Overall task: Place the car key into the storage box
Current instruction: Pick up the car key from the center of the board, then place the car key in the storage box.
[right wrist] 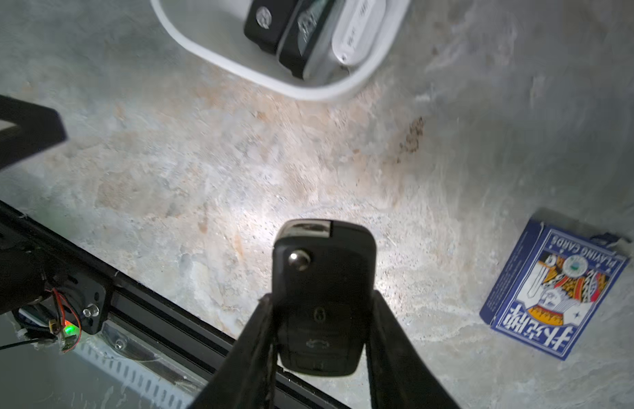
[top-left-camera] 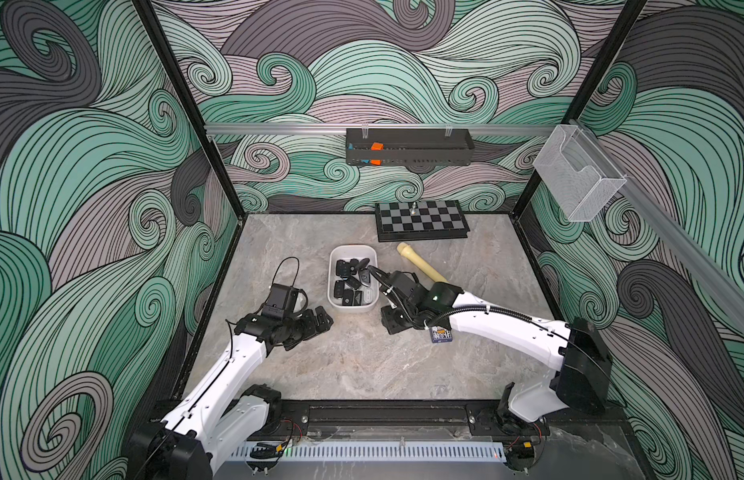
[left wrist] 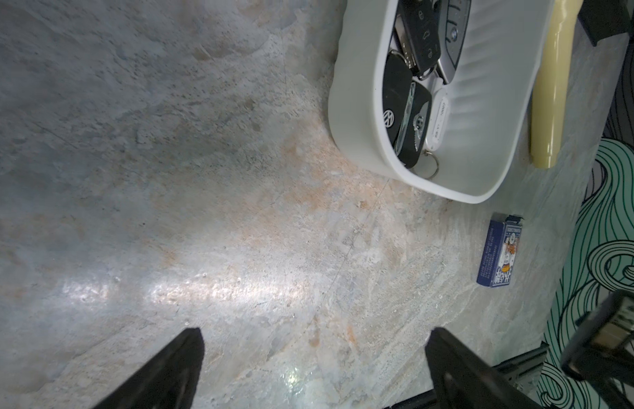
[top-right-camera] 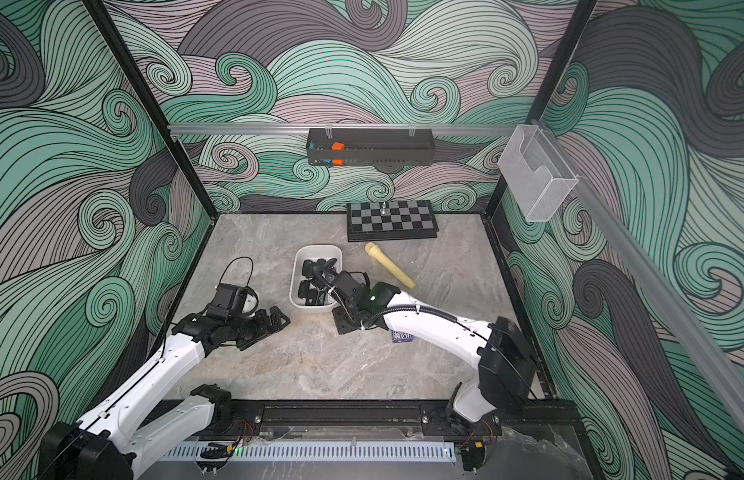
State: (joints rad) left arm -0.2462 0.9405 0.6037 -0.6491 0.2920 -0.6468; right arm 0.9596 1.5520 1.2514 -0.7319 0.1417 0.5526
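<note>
Right wrist | car key point(right wrist: 324, 283): black, rounded (silver button point(right wrist: 299, 259) near top)

one storage box point(top-left-camera: 331, 291) is counted, holding at least six dark key fobs point(top-left-camera: 339, 288), too overlapped for an exact tally, and one white fob point(left wrist: 438, 117); one car key point(right wrist: 320, 301) is seen outside it; also counted: one cream flashlight point(top-left-camera: 420, 266); one chessboard point(top-left-camera: 436, 222) bearing one chess piece point(top-left-camera: 414, 208); one pack of playing cards point(right wrist: 552, 294); one black tray point(top-left-camera: 424, 146); one clear mesh holder point(top-left-camera: 578, 178)
</note>
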